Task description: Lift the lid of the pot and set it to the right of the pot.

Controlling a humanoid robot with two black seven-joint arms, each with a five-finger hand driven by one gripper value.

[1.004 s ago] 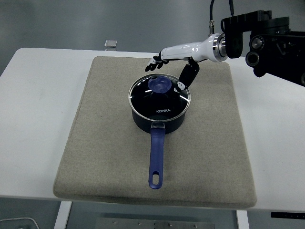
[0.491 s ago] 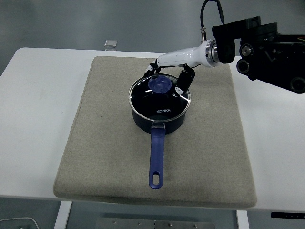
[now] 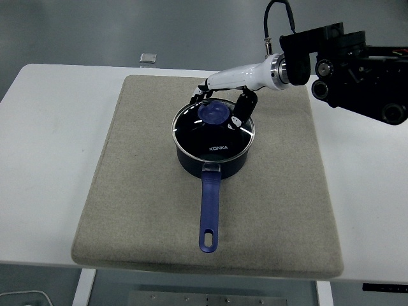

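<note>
White table (image 3: 51, 159) carries a beige mat (image 3: 127, 210) covering most of its middle; the right arm (image 3: 344, 70) comes in over the mat's far right corner. Left arm not in view.

Pot (image 3: 213, 159) sits a bit past mat centre, toward the far edge, blue handle (image 3: 209, 210) pointing at the near edge. Glass lid (image 3: 213, 131) is seated flat on the pot rim, blue knob (image 3: 213, 113) at its middle. Mat to the right of the pot is bare, so the drop spot is free.

Change vs 1 s ago: the right hand (image 3: 223, 95) has come down and in a little and still brackets the knob. Fingers (image 3: 199, 94) curl over the knob's far-left side, thumb (image 3: 241, 111) hangs down on its right, over the lid glass. Vs 0.5 s ago only a small further closing-in. Lid and pot haven't shifted.

Meaning: approach looks done, grasp prob. forming, lift not yet started. Fingers are part-curled around the knob, not clamped as far as I can see.

Hard to tell: whether the thumb tip or fingertips actually touch the knob or lid; the dark digits blend into the dark glass. Pot inside is hidden under the lid's reflections. Small grey item (image 3: 148, 58) at the table's far edge, can't ID.
</note>
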